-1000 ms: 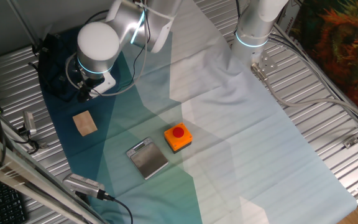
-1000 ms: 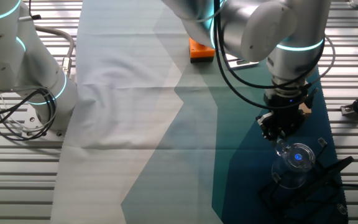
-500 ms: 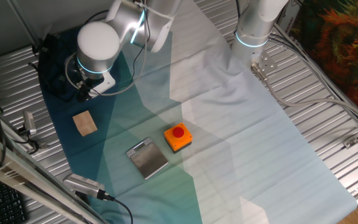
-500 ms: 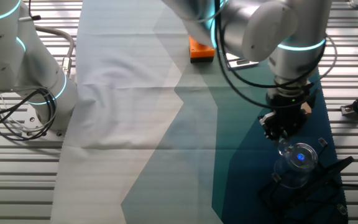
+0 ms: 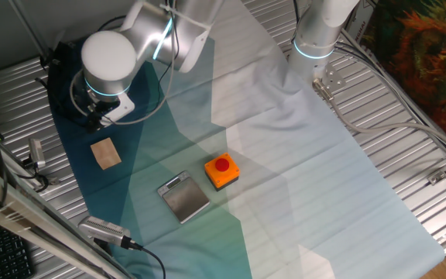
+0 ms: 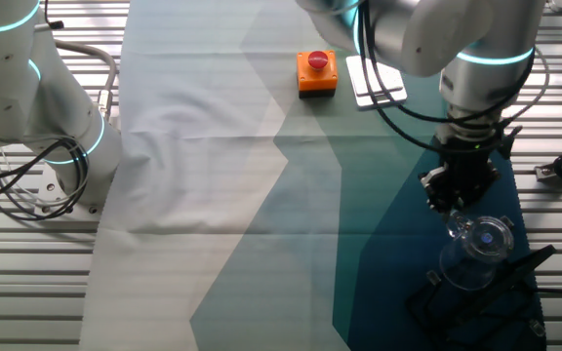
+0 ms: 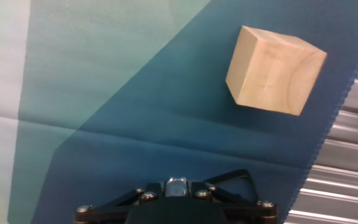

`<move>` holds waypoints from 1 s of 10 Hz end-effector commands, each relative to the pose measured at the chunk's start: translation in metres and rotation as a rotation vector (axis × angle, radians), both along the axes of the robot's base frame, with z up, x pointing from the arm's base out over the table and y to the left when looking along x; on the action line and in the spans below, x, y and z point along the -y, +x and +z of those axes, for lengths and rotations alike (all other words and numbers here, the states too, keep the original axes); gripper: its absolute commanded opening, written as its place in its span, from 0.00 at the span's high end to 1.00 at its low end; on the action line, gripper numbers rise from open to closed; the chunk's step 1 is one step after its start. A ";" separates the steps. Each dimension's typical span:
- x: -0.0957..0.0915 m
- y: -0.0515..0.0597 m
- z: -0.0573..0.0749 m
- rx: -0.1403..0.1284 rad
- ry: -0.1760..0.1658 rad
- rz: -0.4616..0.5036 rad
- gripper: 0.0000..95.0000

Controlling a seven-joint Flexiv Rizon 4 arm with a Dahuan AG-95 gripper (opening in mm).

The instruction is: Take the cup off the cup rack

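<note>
While the orange box with its red button (image 6: 317,72) and the grey metal plate (image 6: 377,81) sit far off at the left and middle of the other fixed view, the black two-finger gripper (image 6: 454,198) hangs at the right, just above the small transparent glass cup (image 6: 476,253); the cup sits inverted on the black flat frame rack with short pegs (image 6: 501,297) at the near right edge; whether the fingers are spread or closed I cannot tell; the pale wooden block (image 7: 274,70) lies to the right in the hand view. Glass is slick, so a poor grasp could let the cup slip, or drag the light rack along.
</note>
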State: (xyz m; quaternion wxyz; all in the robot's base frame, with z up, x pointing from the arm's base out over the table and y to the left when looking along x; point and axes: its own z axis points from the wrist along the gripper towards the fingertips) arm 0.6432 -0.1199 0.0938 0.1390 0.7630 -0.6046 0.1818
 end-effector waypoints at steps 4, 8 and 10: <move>0.005 -0.002 0.021 -0.009 -0.015 0.002 1.00; 0.013 -0.003 0.044 -0.030 -0.017 -0.005 1.00; 0.008 -0.003 0.054 -0.035 -0.030 -0.023 1.00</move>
